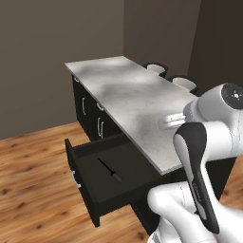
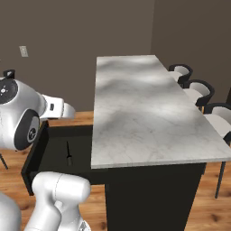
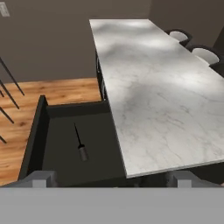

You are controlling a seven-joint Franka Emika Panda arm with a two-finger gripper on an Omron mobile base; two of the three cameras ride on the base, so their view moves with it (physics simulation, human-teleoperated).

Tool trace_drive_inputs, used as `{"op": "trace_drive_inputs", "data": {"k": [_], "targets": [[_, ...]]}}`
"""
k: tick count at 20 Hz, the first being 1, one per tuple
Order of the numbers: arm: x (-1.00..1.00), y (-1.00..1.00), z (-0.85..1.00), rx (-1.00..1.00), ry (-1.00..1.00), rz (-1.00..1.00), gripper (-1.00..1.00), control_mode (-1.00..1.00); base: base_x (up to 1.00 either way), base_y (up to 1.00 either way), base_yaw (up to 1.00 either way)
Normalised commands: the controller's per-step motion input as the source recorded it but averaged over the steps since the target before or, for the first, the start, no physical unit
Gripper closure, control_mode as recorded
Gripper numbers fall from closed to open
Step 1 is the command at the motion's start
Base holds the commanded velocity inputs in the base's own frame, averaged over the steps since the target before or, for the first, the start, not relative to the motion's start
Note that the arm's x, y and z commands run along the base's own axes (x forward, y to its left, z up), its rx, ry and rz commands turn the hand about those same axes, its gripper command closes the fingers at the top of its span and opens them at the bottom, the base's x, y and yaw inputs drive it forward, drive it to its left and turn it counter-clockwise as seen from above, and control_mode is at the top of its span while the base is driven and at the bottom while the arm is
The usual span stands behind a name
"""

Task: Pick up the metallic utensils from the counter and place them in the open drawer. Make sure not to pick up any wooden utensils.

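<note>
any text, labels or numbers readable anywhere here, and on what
None: no words, labels, brands or numbers can be read.
The counter, the open drawer and the black knife lying in it carry no markings.

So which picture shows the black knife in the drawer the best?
The hand view: it looks down into the open drawer, so the knife shows whole, from its point to its handle. The left base view shows it smaller and slanted; in the right base view it is a short thin streak.
</note>
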Motion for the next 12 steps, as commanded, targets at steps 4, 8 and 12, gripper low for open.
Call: {"op": "trace_drive_inputs", "data": {"k": [4,8,12], "targets": [[0.00,0.00,0.00,0.00,0.00,0.00,-1.00,-1.00,0.00,0.00,0.00],[-0.02,0.00,0.00,0.00,0.00,0.00,-1.00,-1.00,0.00,0.00,0.00],[0.00,0.00,0.00,0.00,0.00,0.00,-1.00,1.00,-0.53,0.00,0.00]]}}
